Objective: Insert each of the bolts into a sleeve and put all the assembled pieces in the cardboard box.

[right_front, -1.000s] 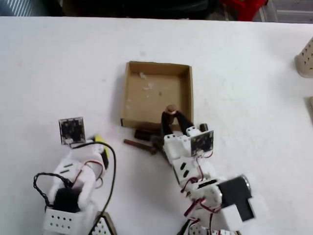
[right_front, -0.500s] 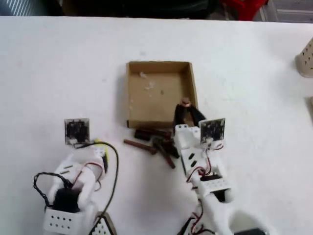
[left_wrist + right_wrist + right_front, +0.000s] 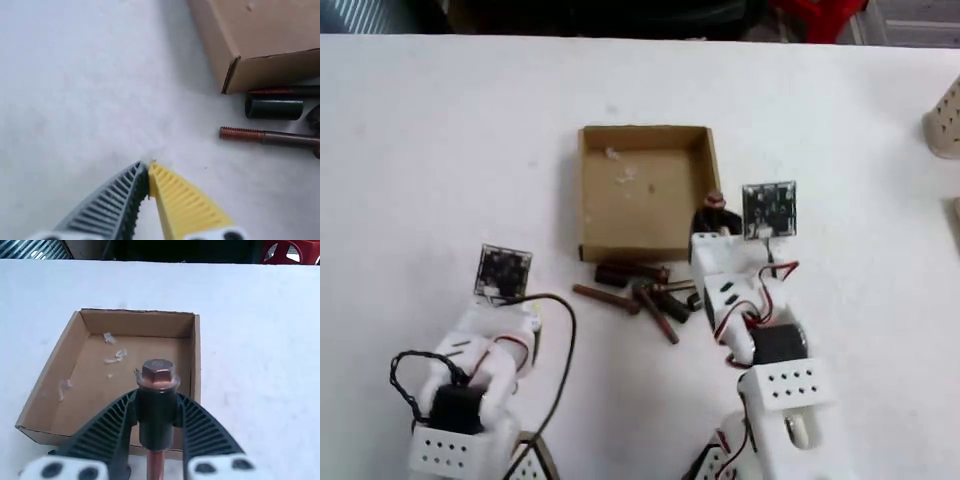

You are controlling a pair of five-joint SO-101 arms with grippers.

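My right gripper (image 3: 157,396) clamps one sleeved bolt (image 3: 157,372) at the box (image 3: 584,190) wall. The box is apparently without pieces. Left gripper (image 3: 148,167) together; loose parts (image 3: 640,290) remain.

left end effector (image 3: 148,169) closed; right end effector (image 3: 157,402) clamped.

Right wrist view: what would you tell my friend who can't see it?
The right gripper is shut on a dark sleeve with a copper bolt through it, head up. Just beyond sits the open cardboard box holding white scraps, on a white table.
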